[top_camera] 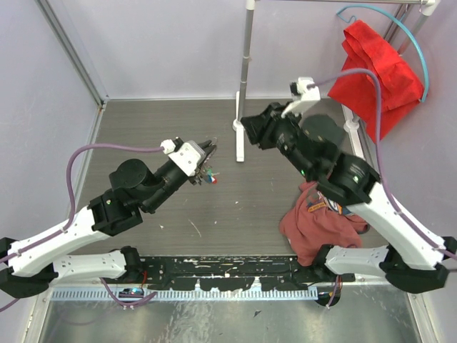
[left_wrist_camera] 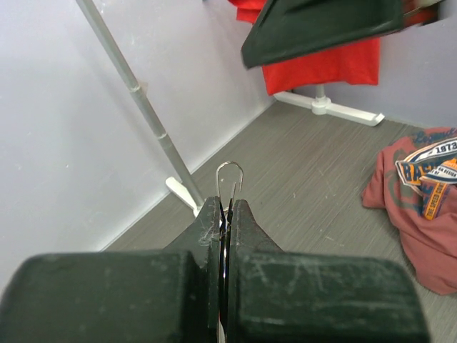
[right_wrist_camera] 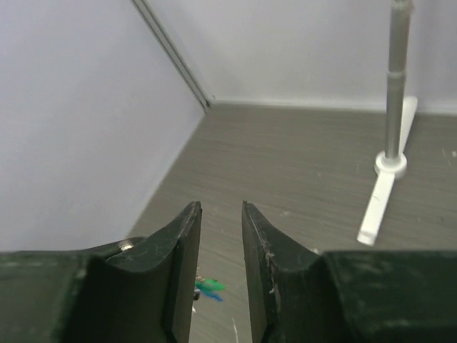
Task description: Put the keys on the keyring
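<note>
My left gripper (top_camera: pixel 208 151) is shut on the keyring (left_wrist_camera: pixel 230 180), a thin silver wire loop whose rounded end sticks out beyond the fingertips (left_wrist_camera: pixel 211 214) in the left wrist view. Small keys with red, green and blue heads (top_camera: pixel 210 177) hang just below that gripper in the top view. In the right wrist view a green and a blue key head (right_wrist_camera: pixel 210 289) show low between the fingers. My right gripper (top_camera: pixel 246 127) is open and empty, held above the table to the right of the left gripper (right_wrist_camera: pixel 221 209).
A white stand with a grey pole (top_camera: pixel 241 139) rises between the two grippers. A brick-red printed T-shirt (top_camera: pixel 318 218) lies crumpled by the right arm. A red cloth (top_camera: pixel 375 71) hangs on a rack at the back right. Walls enclose the grey table.
</note>
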